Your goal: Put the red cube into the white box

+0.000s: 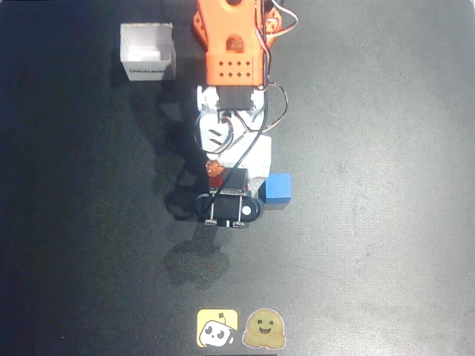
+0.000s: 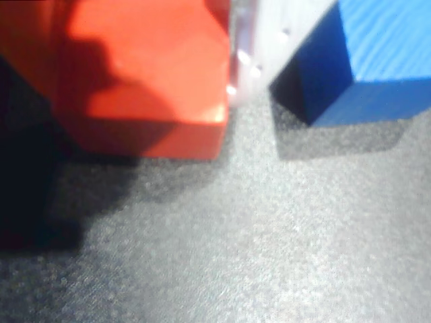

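— Where is the red cube (image 2: 145,74)?
— In the wrist view it sits on the dark table (image 2: 256,256), with a pale finger (image 2: 269,40) touching its right side. The blue cube (image 2: 367,64) is just right of that finger.
— Is the claw (image 1: 223,174) closed on it?
— I cannot tell; the other side is hidden.
— And the white box (image 1: 148,50)?
— Far left in the overhead view, well apart from the cubes. I see only white inside it.

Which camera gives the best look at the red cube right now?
The wrist view: the red cube sits close up beside a pale finger, resting on the table. In the overhead view the arm covers it, leaving a small red-orange patch.
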Action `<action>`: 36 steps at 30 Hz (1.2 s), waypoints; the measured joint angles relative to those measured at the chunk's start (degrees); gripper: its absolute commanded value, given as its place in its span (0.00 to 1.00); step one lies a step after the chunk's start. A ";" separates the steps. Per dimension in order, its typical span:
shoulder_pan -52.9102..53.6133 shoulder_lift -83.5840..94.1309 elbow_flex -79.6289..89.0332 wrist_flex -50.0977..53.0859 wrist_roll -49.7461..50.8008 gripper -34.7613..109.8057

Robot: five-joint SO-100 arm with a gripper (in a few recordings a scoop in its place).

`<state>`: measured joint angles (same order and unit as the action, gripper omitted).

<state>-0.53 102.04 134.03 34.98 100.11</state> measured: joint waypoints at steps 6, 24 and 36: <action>0.70 2.29 0.00 4.04 0.26 0.24; 18.11 31.38 -8.70 46.05 7.65 0.24; 53.26 36.30 -11.51 58.36 0.53 0.24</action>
<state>52.73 138.34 122.52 93.34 100.63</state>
